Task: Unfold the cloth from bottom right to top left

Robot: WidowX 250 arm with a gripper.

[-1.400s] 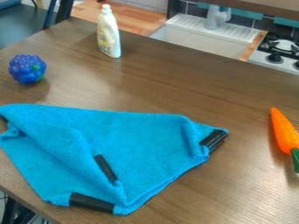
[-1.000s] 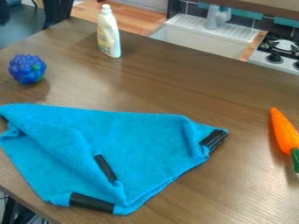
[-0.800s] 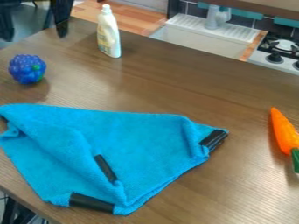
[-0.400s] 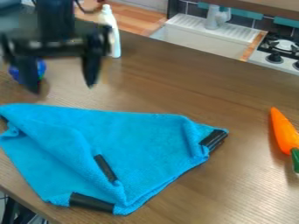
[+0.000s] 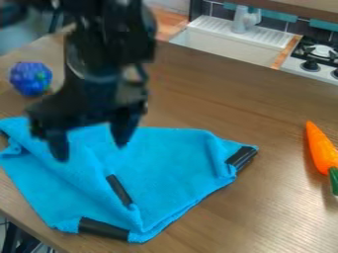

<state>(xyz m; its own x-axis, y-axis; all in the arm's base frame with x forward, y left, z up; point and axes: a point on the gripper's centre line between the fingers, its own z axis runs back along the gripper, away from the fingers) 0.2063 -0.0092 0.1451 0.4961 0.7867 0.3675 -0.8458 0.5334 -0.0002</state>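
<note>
The black gripper hangs from the upper left over the left-middle part of the cloth, its two fingers spread apart with nothing held between them. Below it the blue cloth lies on the table, partly folded over itself. Black clips or strips mark its right corner, its bottom edge and a flap near its middle. The arm hides part of the cloth's upper left edge.
A blue berry-like toy sits at the upper left of the wooden table. An orange carrot with a green end lies at the right edge. Behind the table are a sink and a stove.
From the top left edge, the arm and its gripper have come down and forward until over the cloth, and now cover the white bottle. The cloth has not moved.
</note>
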